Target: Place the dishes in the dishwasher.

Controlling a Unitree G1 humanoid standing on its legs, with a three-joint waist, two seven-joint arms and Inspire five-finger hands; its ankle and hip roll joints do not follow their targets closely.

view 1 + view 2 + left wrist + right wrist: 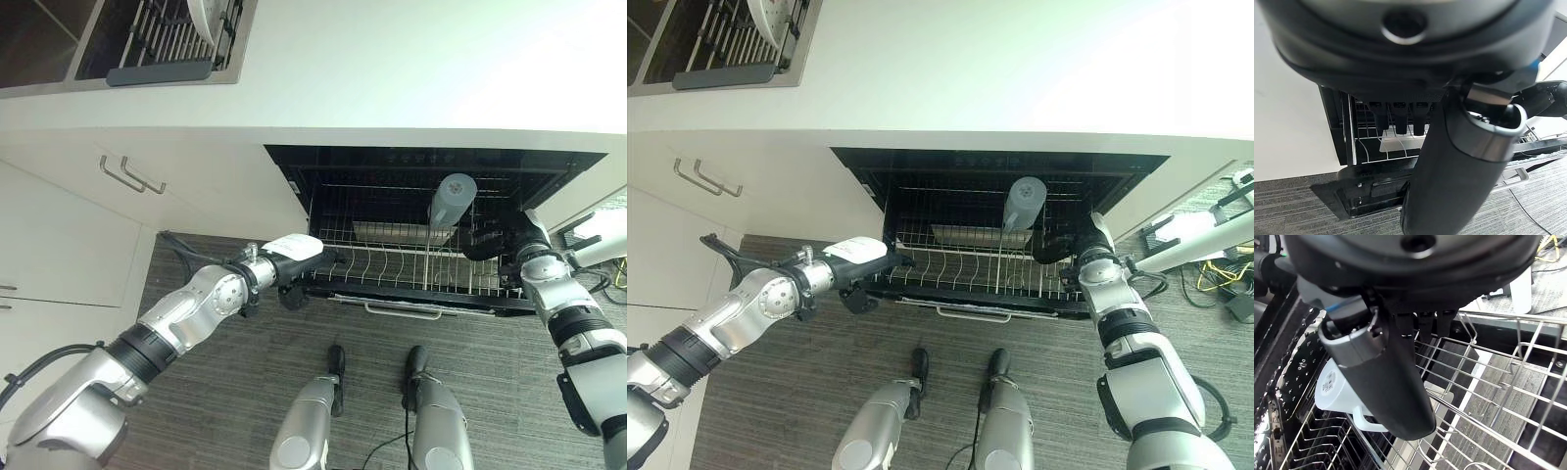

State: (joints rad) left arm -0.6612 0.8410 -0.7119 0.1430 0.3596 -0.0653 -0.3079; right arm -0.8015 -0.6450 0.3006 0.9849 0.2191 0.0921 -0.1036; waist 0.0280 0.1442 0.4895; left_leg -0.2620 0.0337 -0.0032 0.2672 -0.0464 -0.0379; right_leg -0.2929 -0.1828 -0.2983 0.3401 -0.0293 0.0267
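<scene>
One cup (452, 199) stands on the pulled-out rack (411, 266) of the open dishwasher (431, 162); one plate (202, 22) sits in the drainer (167, 44) on the counter. The right hand (487, 237) is just beside the cup, fingers straight, holding nothing. The left hand (294, 262) reaches the rack's left edge, fingers straight. The right wrist view shows the cup's handle (1367, 422)

The dishwasher (431, 166) is black inside, with a silver wire rack (392, 269). In the rack stands a pale blue-grey mug (452, 201). Above the dishwasher the bench (392, 69) is white; the floor (225, 401) below is striped dark grey.
</scene>
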